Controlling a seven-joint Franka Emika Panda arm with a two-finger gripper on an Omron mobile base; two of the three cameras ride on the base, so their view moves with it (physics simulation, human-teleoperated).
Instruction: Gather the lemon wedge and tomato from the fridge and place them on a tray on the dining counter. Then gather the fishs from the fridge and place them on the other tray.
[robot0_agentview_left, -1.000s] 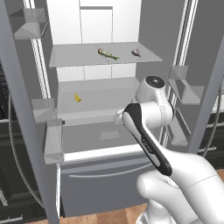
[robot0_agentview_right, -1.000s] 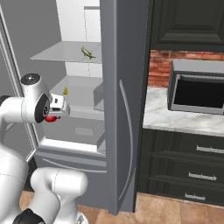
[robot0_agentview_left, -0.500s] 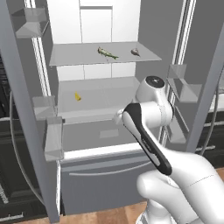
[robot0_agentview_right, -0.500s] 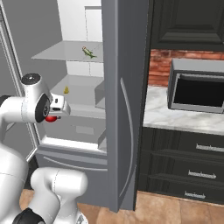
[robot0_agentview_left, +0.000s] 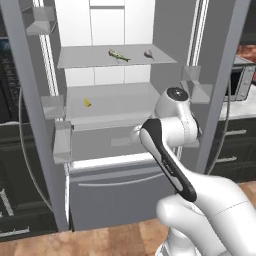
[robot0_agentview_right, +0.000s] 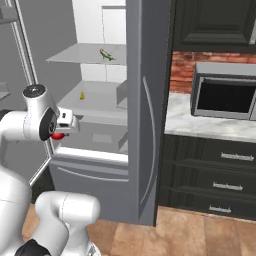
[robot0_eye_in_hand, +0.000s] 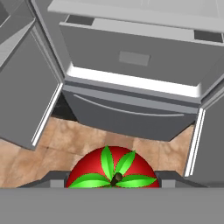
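No legible text, labels, brand marks, numbers or signs found on any surface. Faint pale marks on the arm's black strip in the left base view; too blurred to read.
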